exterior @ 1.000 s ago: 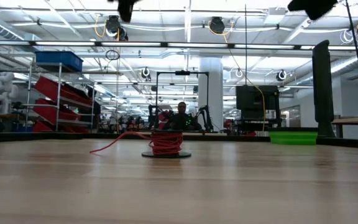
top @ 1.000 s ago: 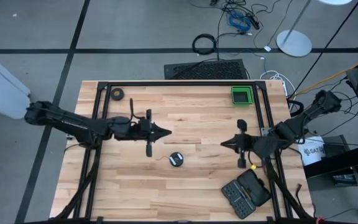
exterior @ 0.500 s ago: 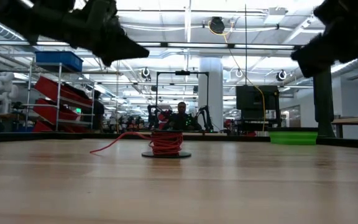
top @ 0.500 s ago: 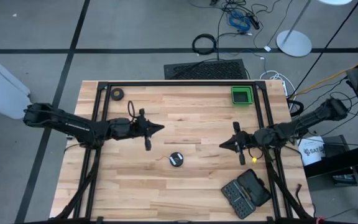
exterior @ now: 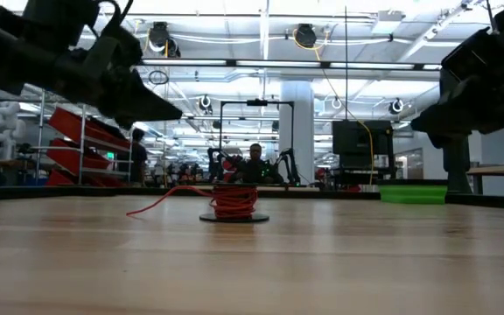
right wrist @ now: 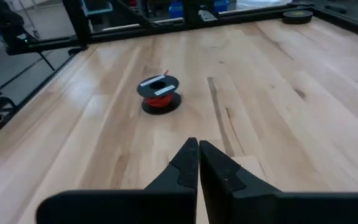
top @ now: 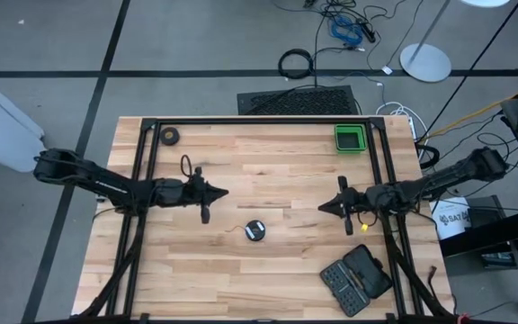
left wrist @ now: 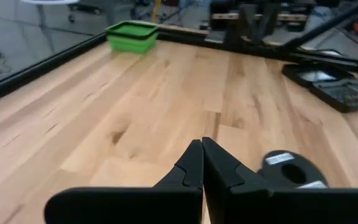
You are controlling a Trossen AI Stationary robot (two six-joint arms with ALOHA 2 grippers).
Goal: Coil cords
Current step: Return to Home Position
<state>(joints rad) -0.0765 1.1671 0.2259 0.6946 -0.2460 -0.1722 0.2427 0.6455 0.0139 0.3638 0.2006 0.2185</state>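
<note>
– The left arm folds back since a second ago; the cords (top: 255, 230) sit wound near the middle of the desk (top: 286, 162), untouched.
– So homing is under way: left gripper (top: 223, 191) and right gripper (top: 323, 208) are each pressed together and empty, the left likely just finishes retracting.

Seemingly a robotics lab: bin racks (exterior: 77, 136), monitor (exterior: 357, 140).

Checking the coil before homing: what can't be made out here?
The spool of red wire: too small in the high view to judge its winding.
Same spool, left wrist view: lower part hidden behind the shut left hand.
The tool case: contents too small, high view.
</note>
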